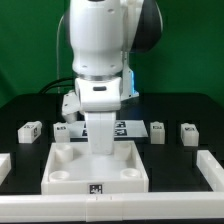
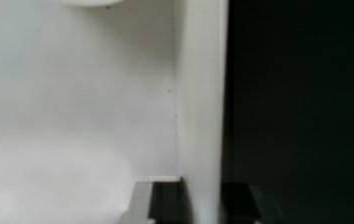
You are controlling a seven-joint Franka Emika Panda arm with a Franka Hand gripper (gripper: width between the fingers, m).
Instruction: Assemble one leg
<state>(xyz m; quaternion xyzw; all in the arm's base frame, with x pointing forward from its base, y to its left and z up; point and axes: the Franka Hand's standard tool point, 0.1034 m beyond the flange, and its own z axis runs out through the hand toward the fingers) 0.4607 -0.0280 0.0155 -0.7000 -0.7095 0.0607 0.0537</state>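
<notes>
Four small white legs with marker tags lie on the black table in the exterior view: two at the left (image 1: 29,128) and two at the right (image 1: 157,131) (image 1: 188,132). None is held. The large white tray-shaped panel (image 1: 70,175) lies at the front centre. My gripper (image 1: 101,148) reaches down at the panel's back wall. In the wrist view the panel's floor (image 2: 67,120) fills the left half of the frame, and my gripper (image 2: 204,202) has one dark finger (image 2: 167,205) on each side of the panel's upright wall (image 2: 200,100), shut on it.
The marker board (image 1: 65,130) lies just behind the panel, partly hidden by the arm. White bars stand at the table's front left (image 1: 4,165) and front right (image 1: 212,172). Black table (image 2: 307,110) shows beyond the panel's wall.
</notes>
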